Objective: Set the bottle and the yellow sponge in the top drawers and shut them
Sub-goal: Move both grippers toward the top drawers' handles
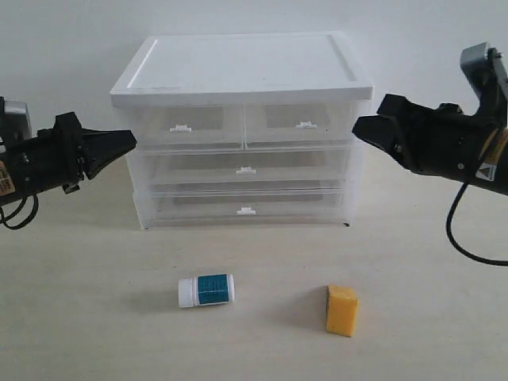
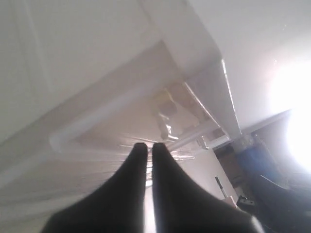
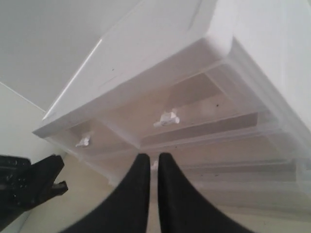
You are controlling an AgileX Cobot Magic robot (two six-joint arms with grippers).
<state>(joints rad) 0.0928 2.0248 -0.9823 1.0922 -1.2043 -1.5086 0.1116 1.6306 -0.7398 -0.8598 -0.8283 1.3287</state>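
Observation:
The bottle (image 1: 206, 290) lies on its side on the table in front of the cabinet (image 1: 238, 67). To its right stands the yellow sponge (image 1: 342, 310). Both top drawers, left (image 1: 184, 127) and right (image 1: 300, 125), are pushed in, and their handle tabs (image 3: 167, 118) show in the right wrist view. My left gripper (image 1: 129, 141) (image 2: 149, 145) hovers shut and empty by the cabinet's left side at top-drawer height. On the cabinet's right side, my right gripper (image 1: 357, 127) (image 3: 150, 156) is level with the top drawers, its fingers nearly together with nothing between them.
Two full-width drawers (image 1: 244, 171) sit closed below the top pair. The cabinet stands against a white wall. A black cable (image 1: 464, 242) hangs under the right arm. In the right wrist view, the left arm (image 3: 29, 187) shows past the cabinet.

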